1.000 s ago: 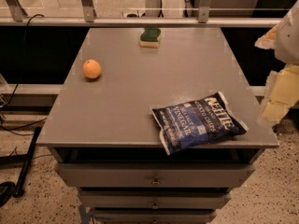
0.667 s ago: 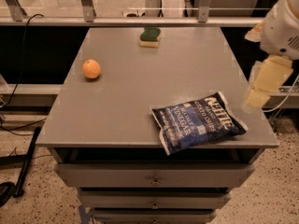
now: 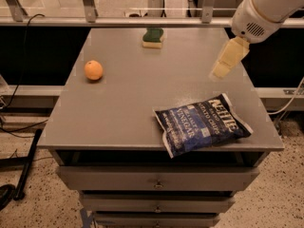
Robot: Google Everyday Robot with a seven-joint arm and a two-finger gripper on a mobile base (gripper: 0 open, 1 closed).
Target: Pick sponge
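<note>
So far: nothing grasped.
Sponge [image 3: 153,37]: far edge of the surface [image 3: 142,103], well apart from me.
My gripper [image 3: 221,70]: hovers over the right side; whether spread or pressed together, cannot tell.
Left: reach, grasp, lift.

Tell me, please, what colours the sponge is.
Sponge: dark green over pale yellow, camera view; gripper hovers over table.

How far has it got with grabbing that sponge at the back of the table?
It has barely started. Done: nothing yet; the sponge lies untouched at the far edge of the table. In hand: the gripper hangs over the table's right side, well apart from the sponge. Left: reach across to it, grasp it and lift.
</note>
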